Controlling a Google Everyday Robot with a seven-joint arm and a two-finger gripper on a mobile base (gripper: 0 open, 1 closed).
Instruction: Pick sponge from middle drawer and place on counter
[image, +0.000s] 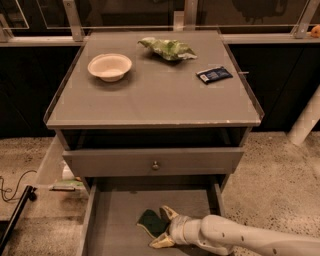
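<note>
The sponge (149, 222), dark green face up with a pale yellow edge, lies on the grey floor of the open middle drawer (117, 215) at the bottom of the view. My gripper (159, 228) reaches in from the lower right. Its two pale fingers are spread, one just behind the sponge's right end and one in front of it, so the sponge's right end sits between them. The sponge rests flat on the drawer floor. The counter (155, 100) is the grey top of the cabinet above.
On the counter stand a white bowl (110, 66), a green leafy snack bag (167, 48) and a dark blue packet (214, 74). A shut drawer front with a round knob (155, 164) overhangs the open drawer. A black pole and cable (15, 215) lie on the floor at left.
</note>
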